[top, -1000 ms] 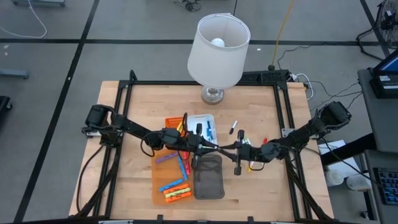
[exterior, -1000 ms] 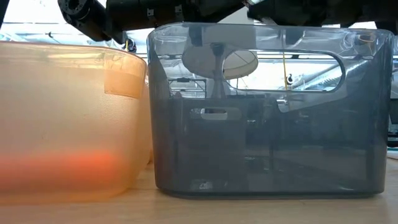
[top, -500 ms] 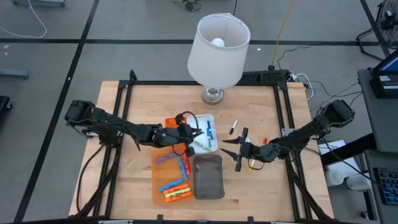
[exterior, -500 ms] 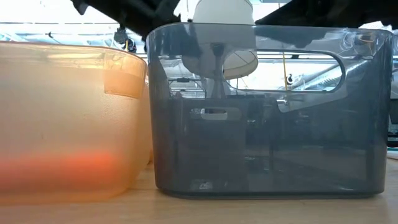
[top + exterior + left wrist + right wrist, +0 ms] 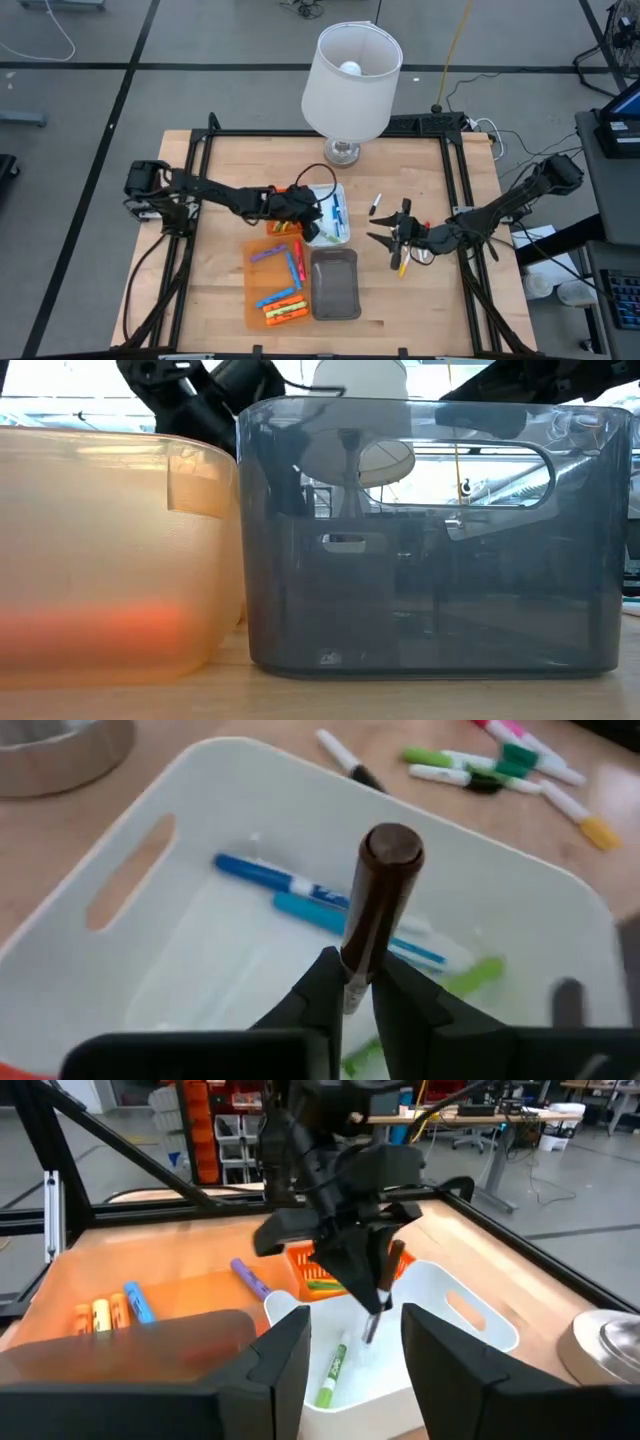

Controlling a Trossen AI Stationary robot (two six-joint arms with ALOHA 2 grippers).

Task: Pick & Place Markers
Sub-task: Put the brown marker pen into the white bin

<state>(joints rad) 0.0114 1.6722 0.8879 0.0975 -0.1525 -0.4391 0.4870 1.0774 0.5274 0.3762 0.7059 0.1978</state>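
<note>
One brown marker [image 5: 378, 895] sits clamped in my left tool [image 5: 308, 222], now swung over the white tray [image 5: 343, 236] at the table's [image 5: 230, 160] centre, ready to drop. My right tool [image 5: 385, 239], fingers apart, has retreated toward 3 o'clock.

The worktop [image 5: 230, 160] is showing pale, matt wood with fine grain, framed by black metal rails [image 5: 200, 170]. The white tray [image 5: 240, 810] is looking like smooth, slightly glossy plastic; the grey tray [image 5: 430, 540] is showing translucent smoky plastic, the orange tray [image 5: 110, 560] a frosted one. The brown marker [image 5: 378, 890] is gleaming softly on its cap. The lamp shade [image 5: 352, 80] is looking like matt cloth, its base [image 5: 341, 153] shining like metal
</note>
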